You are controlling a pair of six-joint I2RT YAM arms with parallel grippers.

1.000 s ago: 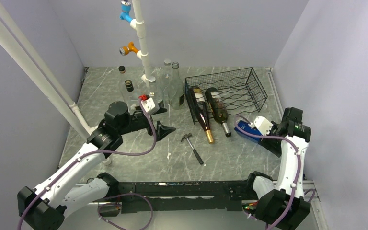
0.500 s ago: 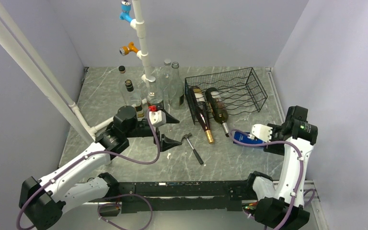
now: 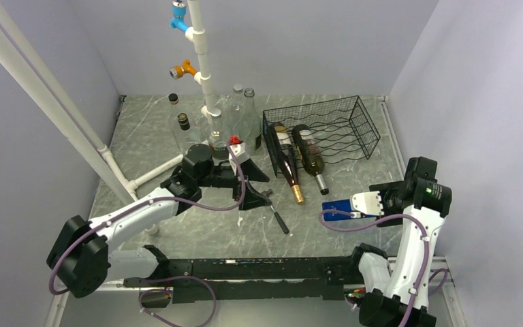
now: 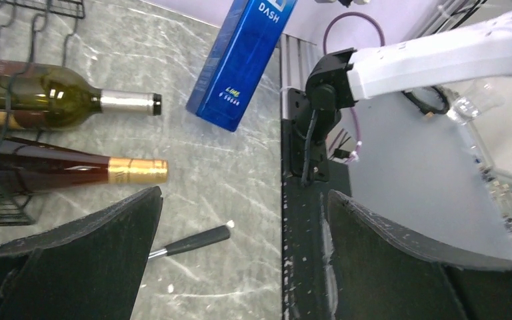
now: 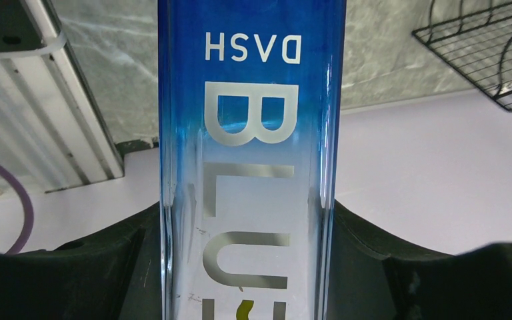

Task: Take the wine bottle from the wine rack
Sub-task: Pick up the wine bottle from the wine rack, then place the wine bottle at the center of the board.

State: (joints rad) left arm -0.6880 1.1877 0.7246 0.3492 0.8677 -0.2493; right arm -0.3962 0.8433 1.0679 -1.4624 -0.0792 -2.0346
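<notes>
The black wire wine rack [image 3: 334, 126] stands at the back right; a corner of it shows in the right wrist view [image 5: 487, 53]. Two wine bottles lie in it with necks sticking out toward me: a dark one with a gold cap [image 3: 288, 167] [image 4: 73, 170] and a green one with a silver cap [image 3: 311, 158] [image 4: 40, 100]. My left gripper [image 3: 259, 187] [image 4: 240, 247] is open and empty, just left of the gold-capped neck. My right gripper [image 3: 355, 206] [image 5: 250, 267] is shut on a blue DASH bottle [image 3: 339, 206] [image 5: 250, 160] [image 4: 243, 60], held in front of the rack.
A small hammer [image 3: 276, 210] lies on the table by my left gripper; its handle shows in the left wrist view [image 4: 190, 241]. Several clear bottles [image 3: 242, 122] stand left of the rack around a white pipe post [image 3: 201, 61]. A black rail [image 3: 259, 262] runs along the near edge.
My left arm has swung right, over the hammer, toward the bottle necks. My right arm has raised the blue bottle a little.
</notes>
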